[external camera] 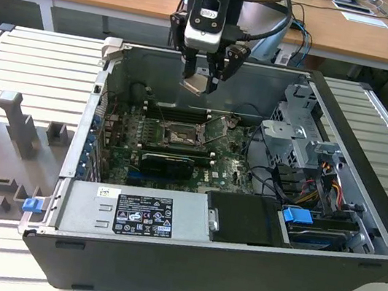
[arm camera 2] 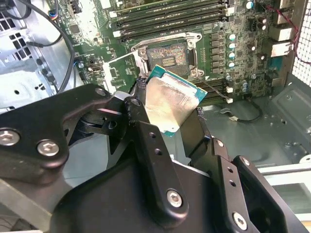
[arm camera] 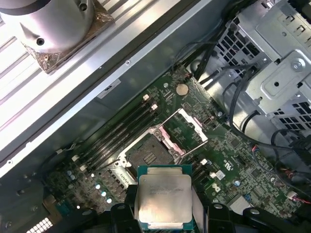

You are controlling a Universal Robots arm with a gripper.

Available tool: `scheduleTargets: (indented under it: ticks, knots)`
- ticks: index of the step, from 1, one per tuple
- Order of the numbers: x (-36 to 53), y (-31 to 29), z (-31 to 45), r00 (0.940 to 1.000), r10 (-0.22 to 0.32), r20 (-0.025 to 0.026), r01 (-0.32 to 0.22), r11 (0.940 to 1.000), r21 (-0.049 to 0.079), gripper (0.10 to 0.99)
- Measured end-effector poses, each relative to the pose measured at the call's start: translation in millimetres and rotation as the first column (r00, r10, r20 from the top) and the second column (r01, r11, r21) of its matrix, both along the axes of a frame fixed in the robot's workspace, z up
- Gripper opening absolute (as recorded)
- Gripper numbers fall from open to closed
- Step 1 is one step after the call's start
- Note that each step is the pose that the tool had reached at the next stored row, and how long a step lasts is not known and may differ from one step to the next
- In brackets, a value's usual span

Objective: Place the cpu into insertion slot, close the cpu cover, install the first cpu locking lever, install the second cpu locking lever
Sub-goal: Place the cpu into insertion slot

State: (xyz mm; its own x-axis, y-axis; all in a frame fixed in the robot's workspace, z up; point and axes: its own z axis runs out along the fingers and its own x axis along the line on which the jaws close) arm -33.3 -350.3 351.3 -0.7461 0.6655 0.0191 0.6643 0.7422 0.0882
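Step in hand: cpu into slot. End effector is clamped on the cpu, fingers pinching two opposite edges, lid bare between them. It hangs in air over the open case, above the board, near the slot, touching nothing else

Slot is bare: dark centre, grey rim, just beside the memory slots. Cover stands flipped up at one side of the slot, so the way down looks free

Cpu look: flat square, pale silvery-beige lid with faint print, thin green substrate edge showing round it in both wrist views. Strong glare on the lid in the second wrist view. In the exterior view it looks tilted, one corner low, not parallel to the board

My take on doing it well:
- level it first; a tilted chip would land corner-first, and the slot's contacts likely bend easily
- match rotation to the rim; in the first wrist view the chip edges look turned against the slot's edges, so yaw probably wants correcting
- centre over the dark square, then straight down, no sideways slide once inside the rim
- grip is on the edges, so the fingers need room at the rim; can't tell from here whether they clear it
- avoid the raised cover on the way down
- let go only once it lies flat, no pushing
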Motion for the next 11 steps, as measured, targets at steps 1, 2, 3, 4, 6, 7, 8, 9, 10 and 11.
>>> scheduleTargets:
  ticks: [1,2,3,4,6,7,8,9,10,11]
  knots:
    - [0.0,0.0,-0.1,1.0000,-0.007,0.0000,0.007,1.0000,0.000,0.525]
    - [0.0,0.0,-0.2,0.9998,-0.022,0.0000,0.022,0.9998,0.000,0.525]
    - [0.0,0.0,-0.3,0.9996,-0.029,0.0001,0.029,0.9996,0.000,0.525]
    - [0.0,0.0,-0.3,0.9993,-0.036,0.0000,0.036,0.9993,0.000,0.525]
    - [0.0,0.0,-0.5,0.9988,-0.050,0.0000,0.050,0.9988,0.000,0.525]
    - [0.0,0.0,-0.5,0.9985,-0.055,0.0000,0.055,0.9985,0.000,0.525]
    - [0.0,0.0,-0.6,0.9982,-0.060,0.0000,0.060,0.9982,0.000,0.525]
    - [0.0,0.0,-0.7,0.9974,-0.071,0.0000,0.071,0.9974,0.000,0.525]
    - [0.0,0.0,-0.8,0.9972,-0.075,0.0000,0.075,0.9972,0.000,0.525]
    - [0.0,0.0,-0.9,0.9968,-0.080,0.0001,0.080,0.9968,0.000,0.525]
